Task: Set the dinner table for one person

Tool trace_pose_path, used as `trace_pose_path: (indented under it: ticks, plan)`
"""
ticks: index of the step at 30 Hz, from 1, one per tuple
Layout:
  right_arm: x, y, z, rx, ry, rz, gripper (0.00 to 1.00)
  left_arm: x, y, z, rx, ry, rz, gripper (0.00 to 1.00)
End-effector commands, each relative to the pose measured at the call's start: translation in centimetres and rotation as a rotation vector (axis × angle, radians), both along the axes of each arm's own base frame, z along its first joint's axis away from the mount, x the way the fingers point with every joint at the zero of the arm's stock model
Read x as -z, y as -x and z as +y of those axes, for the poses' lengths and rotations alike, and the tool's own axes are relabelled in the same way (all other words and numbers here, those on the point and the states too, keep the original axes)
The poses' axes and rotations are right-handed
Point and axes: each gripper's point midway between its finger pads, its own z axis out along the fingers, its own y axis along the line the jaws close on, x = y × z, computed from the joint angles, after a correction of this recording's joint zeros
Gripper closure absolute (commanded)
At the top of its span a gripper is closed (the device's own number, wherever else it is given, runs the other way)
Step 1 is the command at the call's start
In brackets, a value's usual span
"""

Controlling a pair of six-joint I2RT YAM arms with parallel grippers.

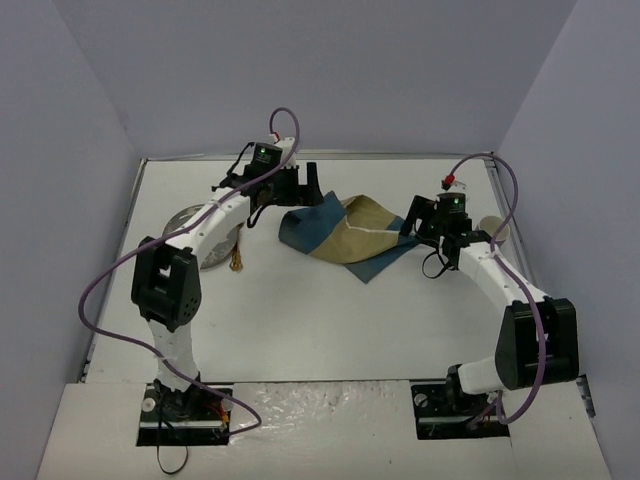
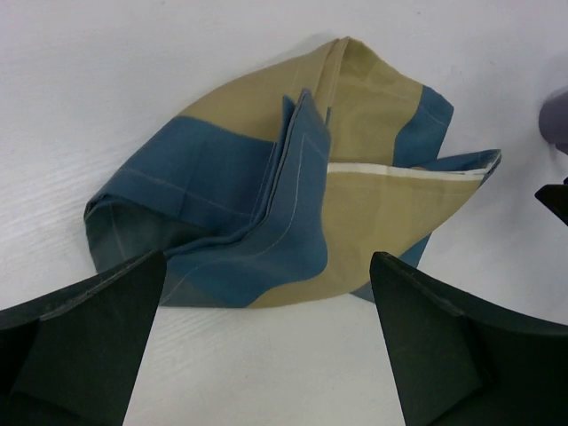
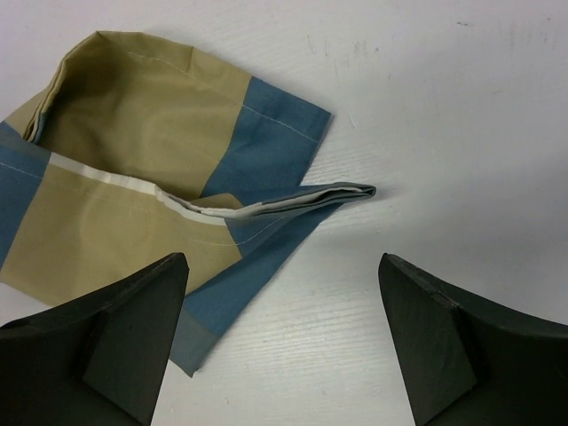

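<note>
Across centre of overhead frame: dinner table [image 1: 330,320]. On it, upper middle: crumpled blue-and-tan placemat [image 1: 345,235]. At cloth's left edge: left gripper [image 2: 266,275], spread wide, holding nothing. At cloth's right corner: right gripper [image 3: 282,266], likewise wide apart, holding nothing.

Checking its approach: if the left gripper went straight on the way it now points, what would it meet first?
Most likely the crumpled blue-and-tan striped cloth placemat, whose near edge lies ahead of the open left gripper, between its fingertips. Depth is unclear, but nothing else shows in between.
</note>
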Motion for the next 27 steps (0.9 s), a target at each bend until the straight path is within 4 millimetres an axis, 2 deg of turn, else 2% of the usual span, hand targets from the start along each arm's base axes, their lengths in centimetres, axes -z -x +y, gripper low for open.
trace_pose_path:
  ticks: [1, 5, 7, 13, 19, 23, 27]
  plan:
    - [-2.2, -1.2, 0.3, -0.030, -0.063, -0.080, 0.15, -5.9, -2.6, -3.1, 0.157, 0.084, -0.191, 0.03]
    - [-2.8, -0.9, -0.3, -0.015, -0.044, -0.101, 0.15, -4.6, -3.7, -4.3, 0.211, 0.061, -0.197, 0.03]
    - [-3.0, -0.7, -0.6, -0.009, -0.040, -0.108, 0.15, -3.0, -4.0, -4.7, 0.221, 0.048, -0.167, 0.03]
    - [-3.3, -0.4, -0.5, -0.023, -0.044, -0.120, 0.15, -0.6, -4.1, -6.7, 0.274, 0.018, -0.137, 0.05]
    - [-3.3, 0.0, -0.3, -0.035, -0.053, -0.120, 0.15, -0.7, -3.5, -8.2, 0.316, 0.064, -0.116, 0.26]
    - [-3.4, 0.3, -0.3, -0.033, -0.050, -0.125, 0.15, -1.1, -3.3, -8.4, 0.323, 0.067, -0.126, 0.36]
    - [-3.3, 0.4, -0.4, -0.031, -0.048, -0.125, 0.15, -1.2, -3.2, -8.4, 0.323, 0.070, -0.128, 0.53]
